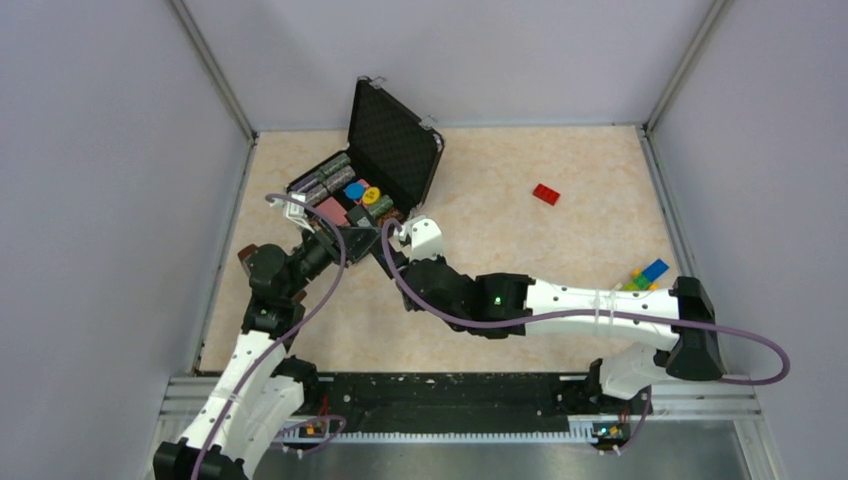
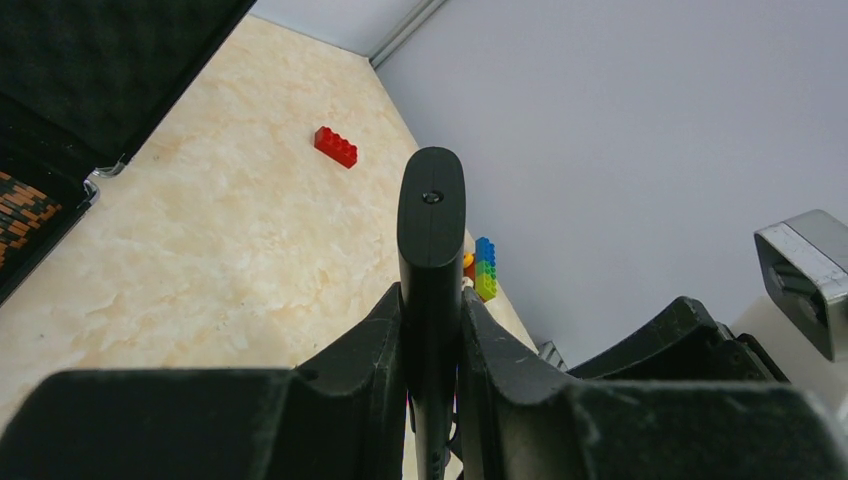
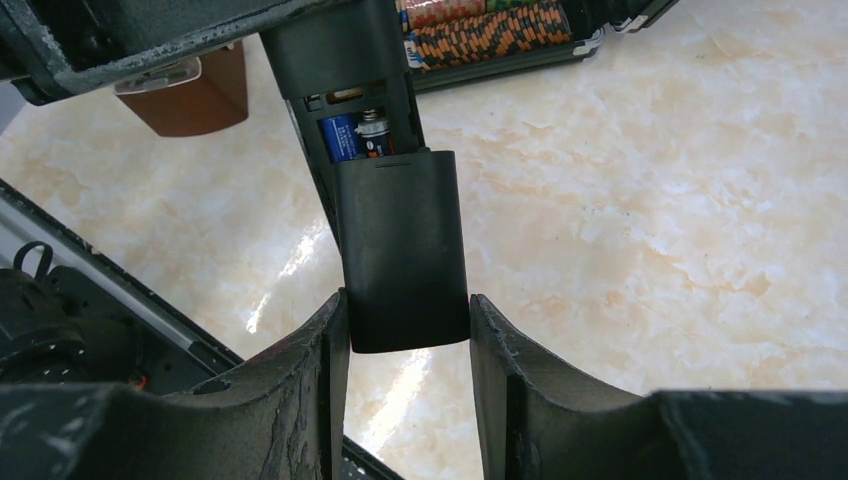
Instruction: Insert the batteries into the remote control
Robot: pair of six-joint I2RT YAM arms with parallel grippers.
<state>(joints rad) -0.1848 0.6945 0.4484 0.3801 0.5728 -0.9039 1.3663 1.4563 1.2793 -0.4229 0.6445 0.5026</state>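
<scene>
Over the table [image 1: 560, 240], before the open case [image 1: 395, 140], the remote control [image 2: 431, 230] is held aloft, clamped in the left tool [image 2: 431, 302]. The closing-up step is judged to be in hand. The black cover [image 3: 400, 250] is seemingly pinched edgewise in the right tool [image 3: 408, 322], though pad contact is hard to make out. With one of the batteries [image 3: 355, 137] seen seated in the part-exposed recess, a straight slide along the remote's back is called for. Nothing is seen blocking it, the chip stacks [image 3: 490, 30] lying near behind and the red brick [image 1: 546, 194] well apart.
</scene>
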